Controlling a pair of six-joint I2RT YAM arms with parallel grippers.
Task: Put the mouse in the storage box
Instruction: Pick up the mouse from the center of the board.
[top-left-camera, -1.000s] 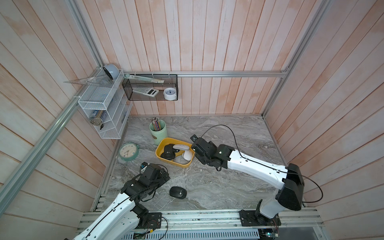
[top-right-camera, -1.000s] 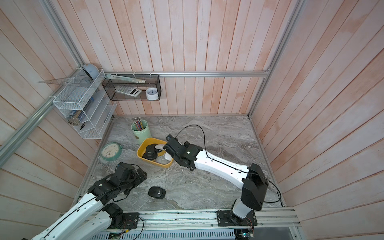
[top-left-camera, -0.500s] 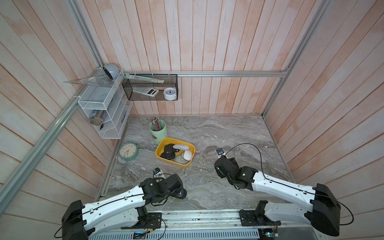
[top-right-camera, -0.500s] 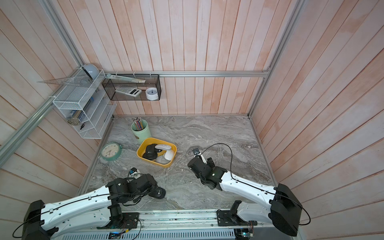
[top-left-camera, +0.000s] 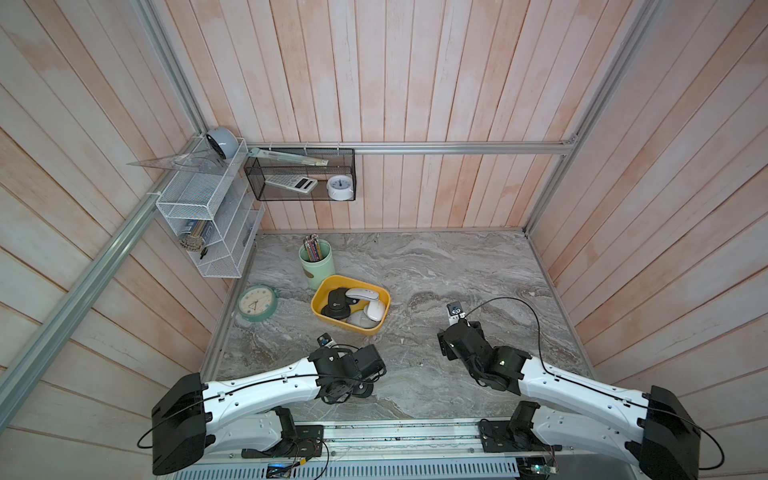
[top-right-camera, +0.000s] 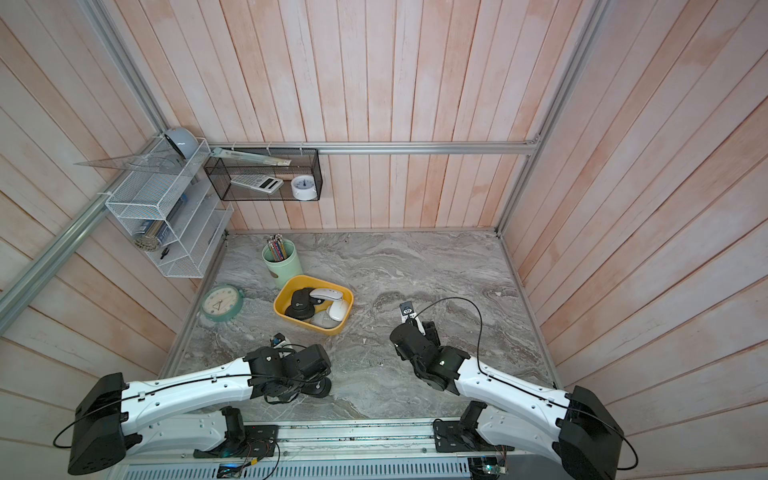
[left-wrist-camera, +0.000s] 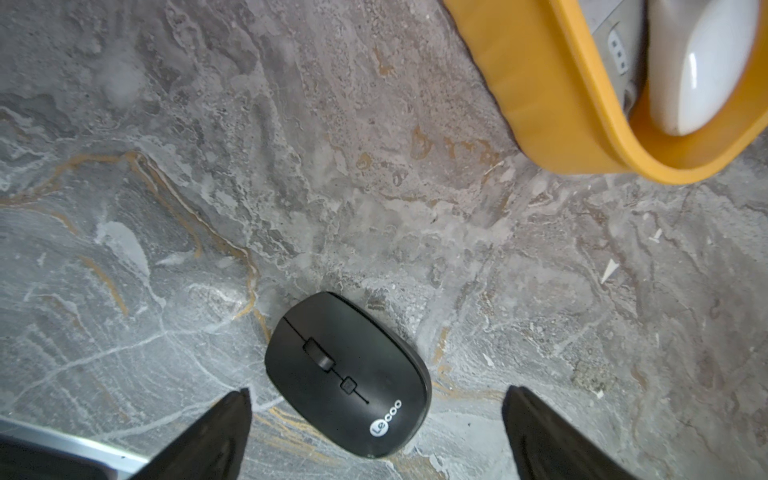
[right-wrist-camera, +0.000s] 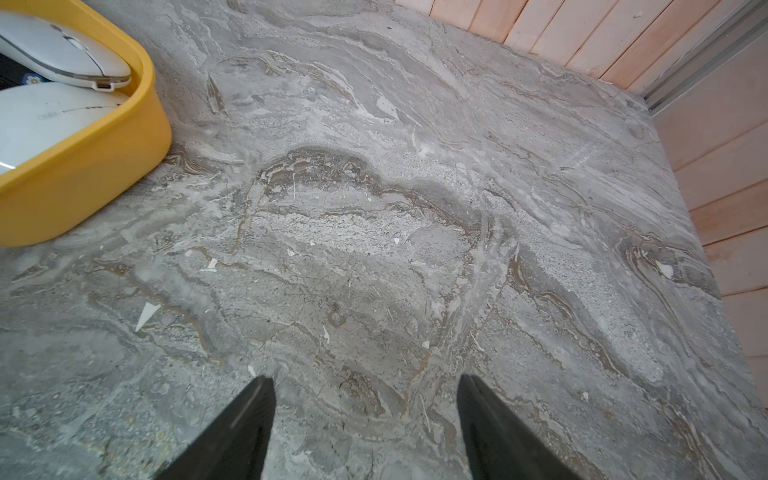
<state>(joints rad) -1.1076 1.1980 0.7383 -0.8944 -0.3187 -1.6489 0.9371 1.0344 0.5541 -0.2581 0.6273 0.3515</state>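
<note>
Both left fingers are spread wide and empty; the mouse is set on the desk partly between their tips, untouched, long axis slanted across the gap, with the box beyond. The right fingers, parted and empty, are farther off.

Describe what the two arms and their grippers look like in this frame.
Both arms match: the left arm and right arm have white shells with bulky black joint housings and black wrists. A thin black cable loops off the right wrist. The left gripper and right gripper end in plain black tapered fingers.
</note>
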